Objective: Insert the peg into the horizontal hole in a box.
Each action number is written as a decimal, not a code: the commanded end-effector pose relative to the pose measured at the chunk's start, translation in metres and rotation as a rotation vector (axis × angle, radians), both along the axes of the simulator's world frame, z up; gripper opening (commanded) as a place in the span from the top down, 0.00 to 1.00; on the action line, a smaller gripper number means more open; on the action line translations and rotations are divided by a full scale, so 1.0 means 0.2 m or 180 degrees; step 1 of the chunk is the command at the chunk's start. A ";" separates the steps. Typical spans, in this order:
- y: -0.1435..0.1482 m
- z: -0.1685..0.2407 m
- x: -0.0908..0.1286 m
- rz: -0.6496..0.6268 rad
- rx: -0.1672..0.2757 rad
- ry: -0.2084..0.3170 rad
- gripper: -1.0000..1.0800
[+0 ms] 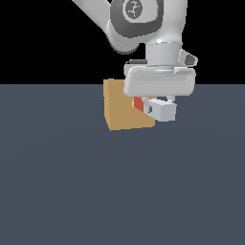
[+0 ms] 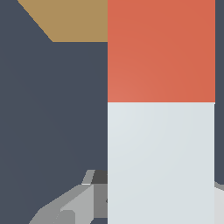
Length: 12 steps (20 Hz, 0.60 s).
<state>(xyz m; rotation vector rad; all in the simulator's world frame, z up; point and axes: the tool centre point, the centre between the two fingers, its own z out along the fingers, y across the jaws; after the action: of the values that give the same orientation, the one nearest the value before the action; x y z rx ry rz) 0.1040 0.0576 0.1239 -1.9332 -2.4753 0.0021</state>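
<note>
The tan-orange box (image 1: pixel 122 107) stands on the dark floor in the middle of the exterior view. My gripper (image 1: pixel 158 106) is shut on the peg (image 1: pixel 162 111), held level just in front of the box toward the exterior view's right. The peg's white end points toward the camera; its orange-red end (image 1: pixel 139 103) points at the box face. In the wrist view the peg (image 2: pixel 161 162) fills much of the frame, its orange-red end (image 2: pixel 161 50) lying beside the box (image 2: pixel 72 19). The hole is hidden behind the gripper and peg.
The dark grey-blue floor (image 1: pixel 119 191) spreads around the box. The arm's wrist and hand body (image 1: pixel 160 81) hang above and partly in front of the box.
</note>
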 end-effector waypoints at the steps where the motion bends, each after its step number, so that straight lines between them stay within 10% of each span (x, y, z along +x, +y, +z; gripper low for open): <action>1: 0.00 0.00 0.00 0.0000 0.0000 -0.0001 1.00; 12: 0.27 0.01 -0.07 0.0001 0.0001 -0.0007 1.00</action>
<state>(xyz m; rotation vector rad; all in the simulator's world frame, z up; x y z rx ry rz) 0.0928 0.0914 0.1224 -1.9445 -2.4674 0.0086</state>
